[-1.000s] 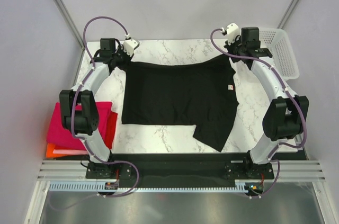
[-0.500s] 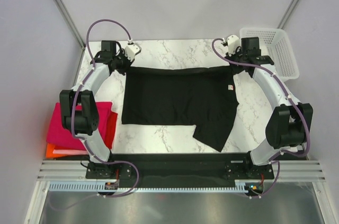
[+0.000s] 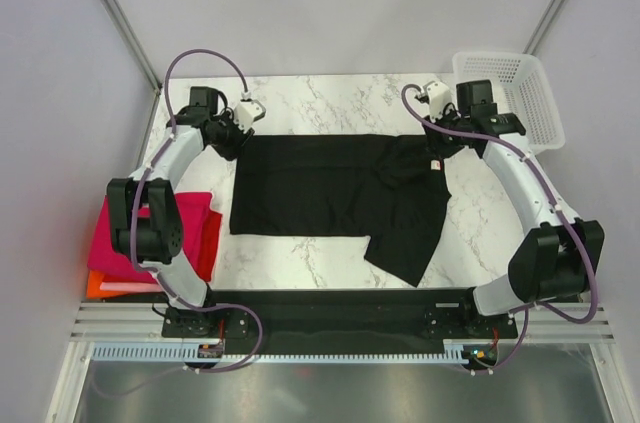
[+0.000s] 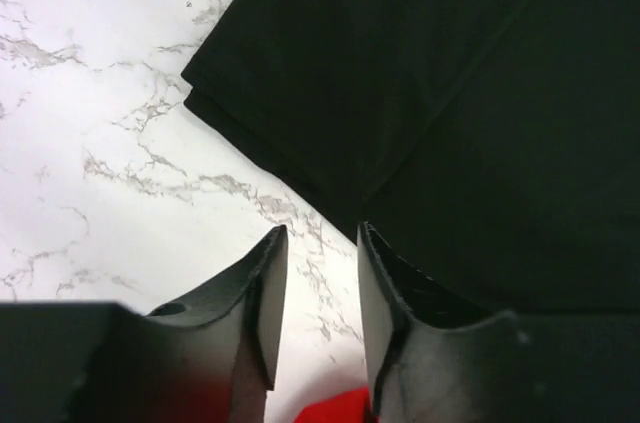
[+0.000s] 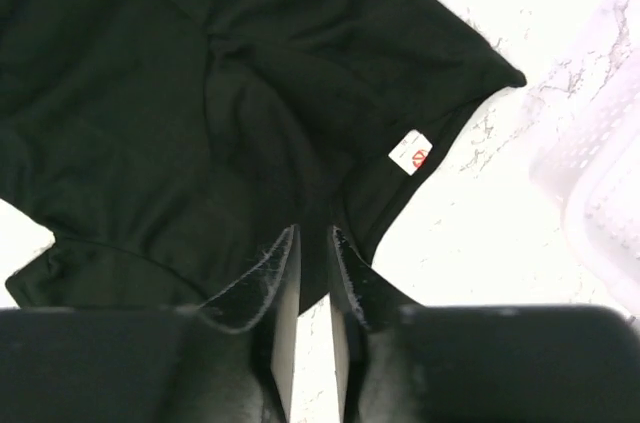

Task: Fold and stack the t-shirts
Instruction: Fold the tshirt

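From above: a black t-shirt [image 3: 330,193] lies spread across the middle of the marble table [image 3: 330,93], its upper edge doubled over and the cloth bunched near the right shoulder. The left gripper [image 3: 232,133] sits at the shirt's far left corner, the right gripper [image 3: 441,143] over the far right one. At the table's left edge rests a stack of folded shirts, the magenta-pink t-shirt [image 3: 110,243] over the red t-shirt [image 3: 209,243] and the orange t-shirt [image 3: 95,285]. A white mesh basket [image 3: 515,93] stands at the far right corner.

Left wrist: here the gap shows clearly. The fingers [image 4: 265,293] are slightly parted with bare marble between them and nothing held, just short of the shirt's doubled corner.

Right wrist: the fingers [image 5: 283,273] stand almost together above wrinkled black cloth. Whether they pinch it cannot be told. A small white label [image 5: 410,156] with a red mark shows near the collar, and the basket's wall sits blurred at the right.
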`<state>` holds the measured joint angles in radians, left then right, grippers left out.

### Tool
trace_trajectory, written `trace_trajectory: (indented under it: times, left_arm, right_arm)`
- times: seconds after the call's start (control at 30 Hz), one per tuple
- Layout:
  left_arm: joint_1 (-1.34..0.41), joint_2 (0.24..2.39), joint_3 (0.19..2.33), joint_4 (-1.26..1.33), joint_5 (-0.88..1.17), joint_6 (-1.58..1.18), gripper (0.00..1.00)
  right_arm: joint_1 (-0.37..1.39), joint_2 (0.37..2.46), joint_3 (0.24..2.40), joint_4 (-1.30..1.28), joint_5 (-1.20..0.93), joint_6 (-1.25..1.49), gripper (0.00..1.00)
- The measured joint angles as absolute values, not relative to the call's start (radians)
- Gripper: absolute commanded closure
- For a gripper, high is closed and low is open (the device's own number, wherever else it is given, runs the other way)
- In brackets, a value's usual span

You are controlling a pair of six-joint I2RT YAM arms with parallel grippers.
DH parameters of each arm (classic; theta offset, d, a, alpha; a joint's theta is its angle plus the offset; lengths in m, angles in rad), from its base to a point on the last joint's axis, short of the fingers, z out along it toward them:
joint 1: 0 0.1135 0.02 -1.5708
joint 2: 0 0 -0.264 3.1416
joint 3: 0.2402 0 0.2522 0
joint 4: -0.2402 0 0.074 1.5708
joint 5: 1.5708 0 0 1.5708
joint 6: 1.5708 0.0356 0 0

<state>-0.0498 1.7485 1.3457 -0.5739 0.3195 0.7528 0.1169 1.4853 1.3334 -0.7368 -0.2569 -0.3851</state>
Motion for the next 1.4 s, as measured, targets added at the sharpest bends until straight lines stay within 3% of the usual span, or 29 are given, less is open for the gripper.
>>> trace_trajectory:
  times: [0.1, 0.17, 0.4, 1.03, 1.4]
  left_arm:
    - [-0.047, 1.703, 1.347, -0.597, 0.323, 0.752, 0.55]
    - [-0.049, 1.722, 1.398, -0.601, 0.32, 0.744, 0.6]
    - [-0.054, 1.999, 1.664, -0.633, 0.295, 0.656, 0.65]
    - [-0.054, 2.281, 1.848, -0.702, 0.247, 0.542, 0.67]
    - [-0.054, 2.439, 2.107, -0.708, 0.197, 0.528, 0.67]
  right_arm:
    - [0.115, 1.499, 1.379, -0.745, -0.257, -0.384, 0.75]
    - [0.115, 1.533, 1.423, -0.737, -0.255, -0.381, 0.75]
    - [0.104, 1.809, 1.542, -0.64, -0.229, -0.378, 0.75]
    - [0.055, 2.193, 1.751, -0.619, -0.173, -0.404, 0.75]
    - [0.056, 2.433, 2.088, -0.645, -0.125, -0.41, 0.73]
